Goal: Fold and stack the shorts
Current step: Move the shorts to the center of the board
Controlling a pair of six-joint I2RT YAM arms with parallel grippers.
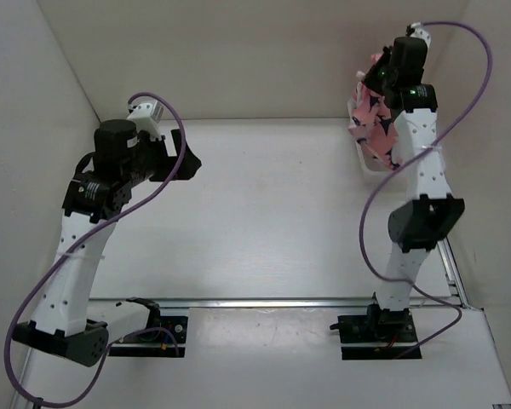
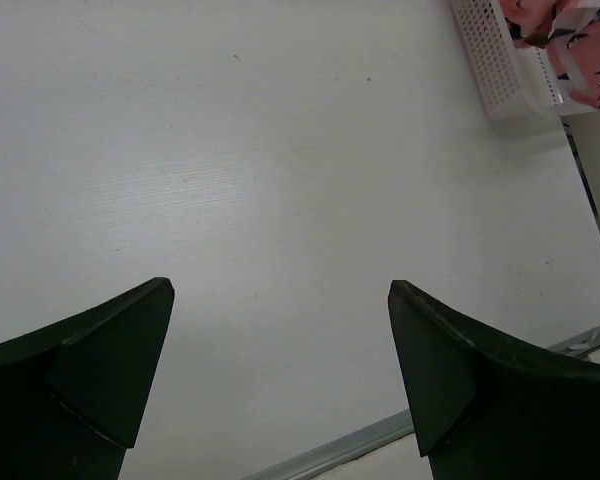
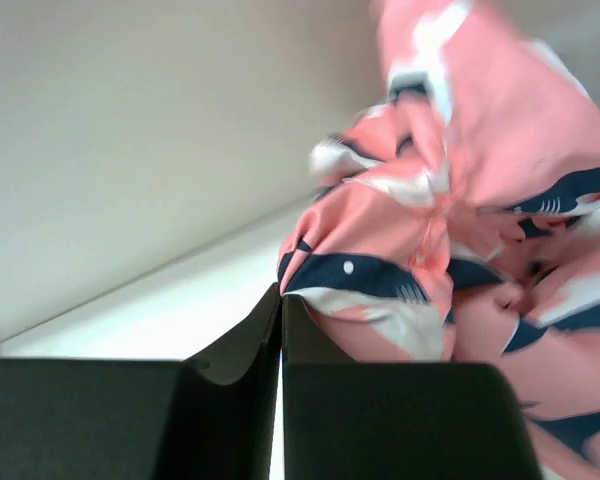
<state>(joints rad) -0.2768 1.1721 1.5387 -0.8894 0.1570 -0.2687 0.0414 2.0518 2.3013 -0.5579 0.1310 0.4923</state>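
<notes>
The right gripper (image 3: pixel 280 300) is clenched, its jaws pressed together, with the tips pinching the edge of the bunched shorts (image 3: pixel 460 200). The shorts hang above the basket (image 2: pixel 500 60) at the desk's (image 2: pixel 280 150) far right. The left gripper (image 2: pixel 280 288) hangs released over bare desk.

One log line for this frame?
stage: pickup | left gripper: open, above table | right gripper: shut on shorts over basket | folding: not started
</notes>
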